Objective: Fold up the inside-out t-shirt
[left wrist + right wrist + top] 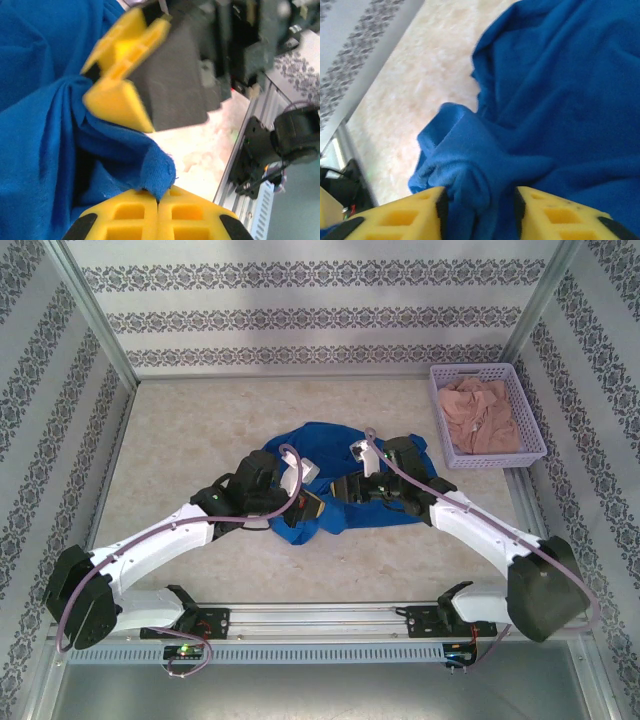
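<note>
The inside-out t-shirt (335, 445), royal blue, lies crumpled in the middle of the table, and both grippers meet at its near edge. My left gripper (312, 506) is shut on a small fold of the t-shirt (159, 172), whose edge pokes out between the closed yellow fingers (125, 215). Facing it, the right gripper (92, 82) is at the same bunch of cloth. In the right wrist view my right gripper (479, 200) has its jaws apart, and a thick wad of the t-shirt (470, 165) sits between the pads.
A lilac basket (518, 462) holding a pinkish-beige garment (480, 412) stands at the back right. Patterned walls enclose the table on three sides. The metal rail (330, 620) with the arm bases runs along the near edge.
</note>
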